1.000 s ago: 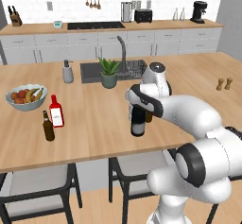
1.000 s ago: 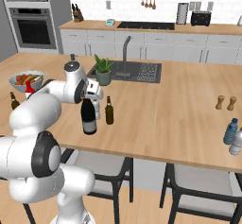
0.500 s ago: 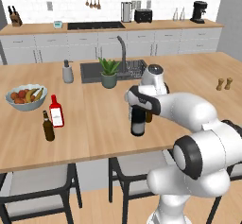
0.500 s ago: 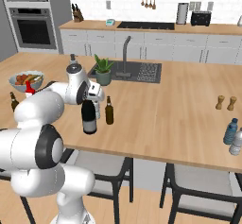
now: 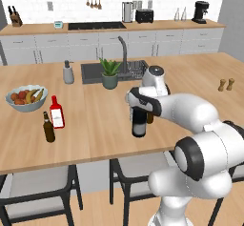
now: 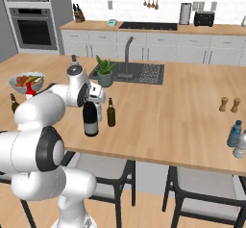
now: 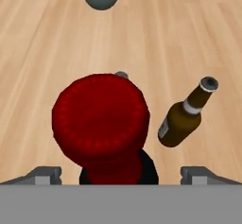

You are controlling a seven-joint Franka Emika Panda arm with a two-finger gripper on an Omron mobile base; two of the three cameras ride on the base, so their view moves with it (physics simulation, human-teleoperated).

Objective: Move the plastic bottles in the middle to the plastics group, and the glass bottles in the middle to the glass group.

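Two spread fingers (image 7: pixel 47 175) flank wine bottle (image 7: pixel 100 116) top.

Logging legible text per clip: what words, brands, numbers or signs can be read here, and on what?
None can be read.
Tall dark wine bottle: grey label, blurred.
Small brown beer bottle: pale label, blank or too small.
Red-and-white-labelled bottle: label too small.

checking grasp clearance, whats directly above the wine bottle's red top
The open gripper hangs right over the wine bottle, its fingertips either side of the red cap, not closed. The cap hides the bottle's body in the hand view.
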